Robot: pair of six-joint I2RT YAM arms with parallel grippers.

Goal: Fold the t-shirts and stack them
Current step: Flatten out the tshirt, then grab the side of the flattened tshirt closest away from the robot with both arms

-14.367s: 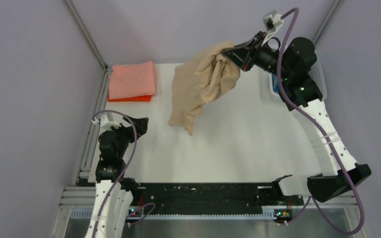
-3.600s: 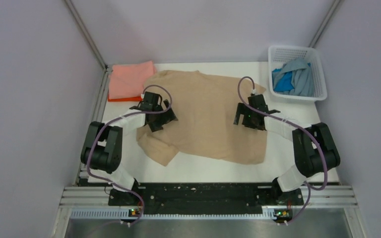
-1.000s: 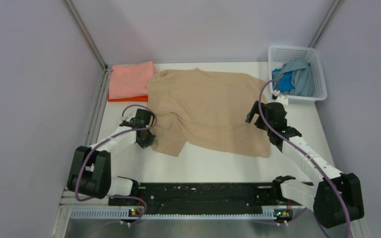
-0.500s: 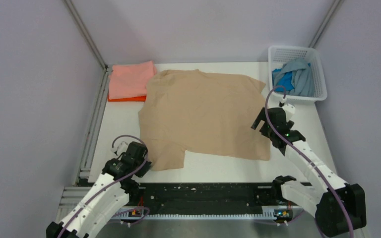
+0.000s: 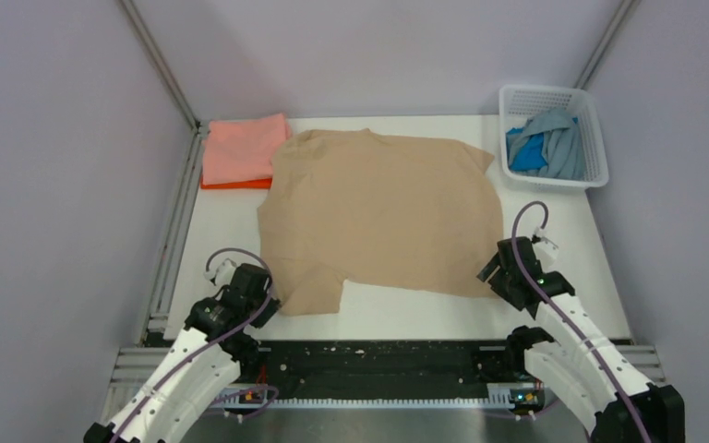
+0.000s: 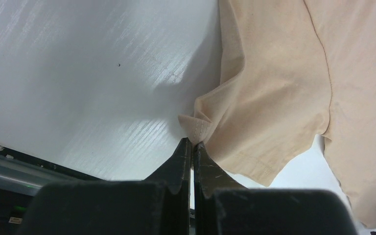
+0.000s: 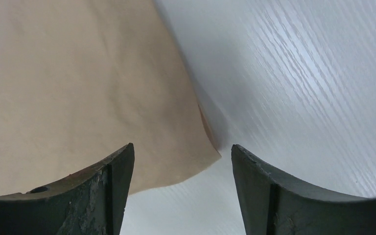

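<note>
The tan t-shirt lies spread flat across the middle of the table, and its near-left sleeve reaches toward the near edge. The left fingers are pressed together, pinching the hem corner of that sleeve. The right fingers stand spread, straddling the shirt's near-right hem corner. The folded salmon pink t-shirt rests on the orange t-shirt at the far-left corner, and the blue t-shirts sit in the white basket at the far right.
</note>
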